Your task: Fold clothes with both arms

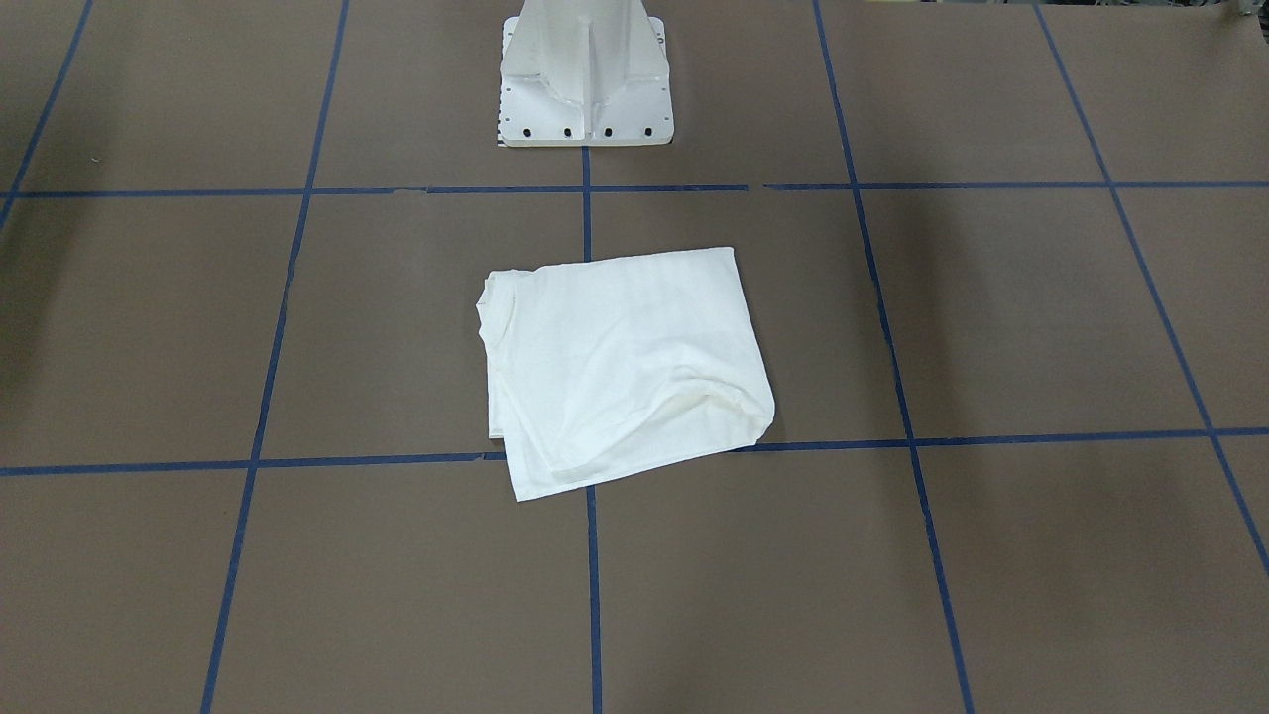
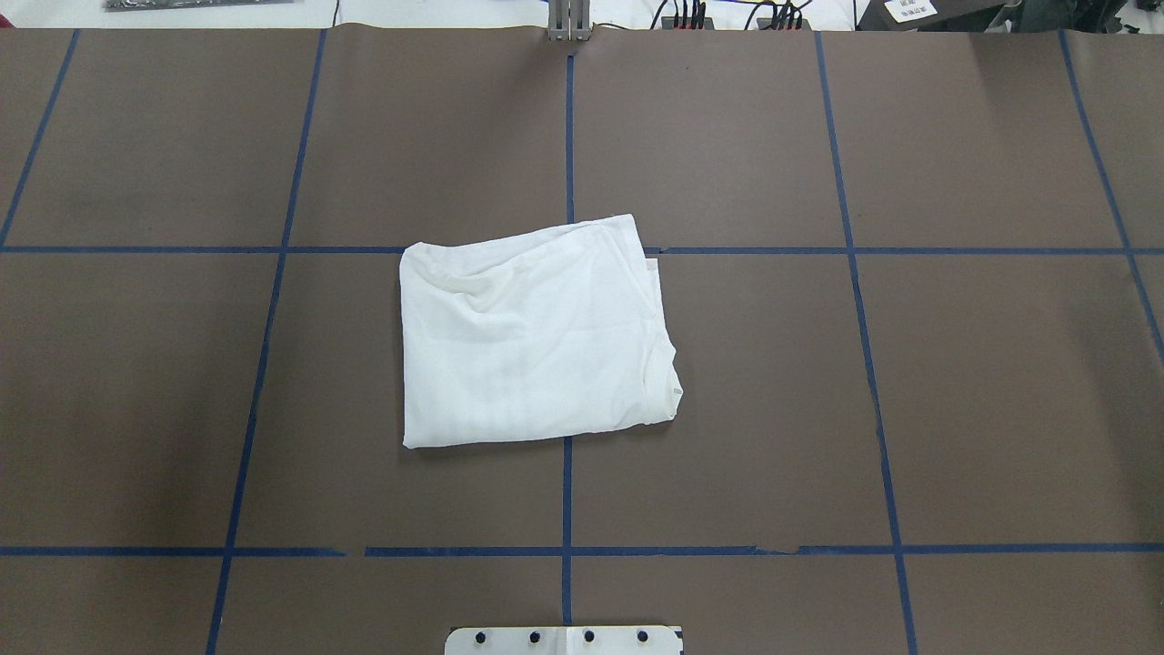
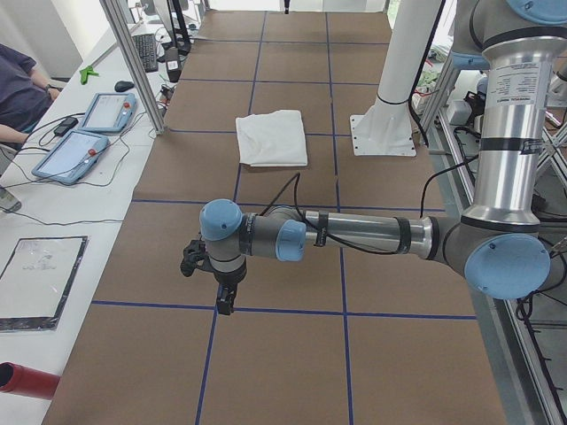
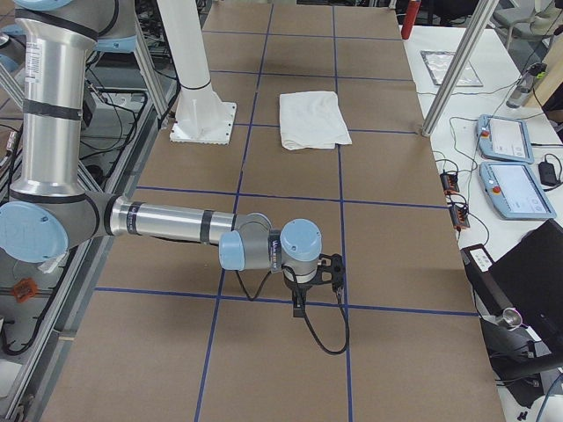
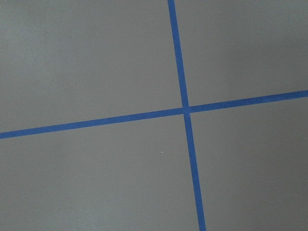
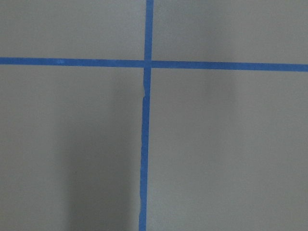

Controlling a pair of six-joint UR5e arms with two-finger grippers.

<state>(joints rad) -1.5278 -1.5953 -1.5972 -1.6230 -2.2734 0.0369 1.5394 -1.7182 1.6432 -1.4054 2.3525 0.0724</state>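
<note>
White cotton shirt – folded into a rough rectangle, plain side up, no print showing. It lies flat at the middle of the brown paper-covered desk, over a crossing of the blue tape grid lines and in front of the white pedestal base. A ribbed neck edge shows at the corner toward the robot's right. Soft creases gather at the far corner on the robot's left, and layered edges peek out along the right side.

The grey tubular left arm reaches low over the desk's left end, well apart from the shirt. Its black left gripper points down near a tape crossing, with its jaws open. The grey tubular right arm is posed likewise at the opposite end. Its black right gripper also points down – state cannot be told. Both wrist views show only brown surface and tape.

Two grey-blue teach pendants rest on the white side bench, beside a seated person.
</note>
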